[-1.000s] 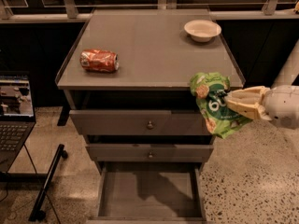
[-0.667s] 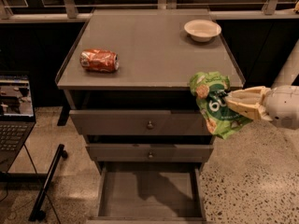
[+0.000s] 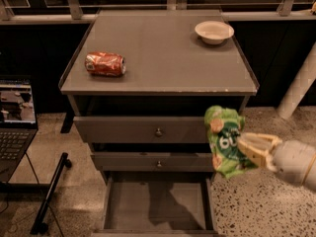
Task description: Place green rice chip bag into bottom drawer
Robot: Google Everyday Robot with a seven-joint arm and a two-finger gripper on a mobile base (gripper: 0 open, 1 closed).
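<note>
The bag point(image 3: 224, 141), crinkly shiny green foil, hangs in the air by the right front of the cabinet point(image 3: 163, 58), pinched tight by the gripper point(image 3: 245, 149). It is not in yet. The drawer point(image 3: 153, 206), lower and to the left, is open: a flat grey box. On top lie a squashed can point(image 3: 104, 64) and a round bowl point(image 3: 214, 31).

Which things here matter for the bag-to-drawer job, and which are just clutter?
Job: green rice chip bag, held in the gripper at the right front of the cabinet; bottom drawer, open.
Lying about: crushed can and bowl on the cabinet top; laptop beside it.
</note>
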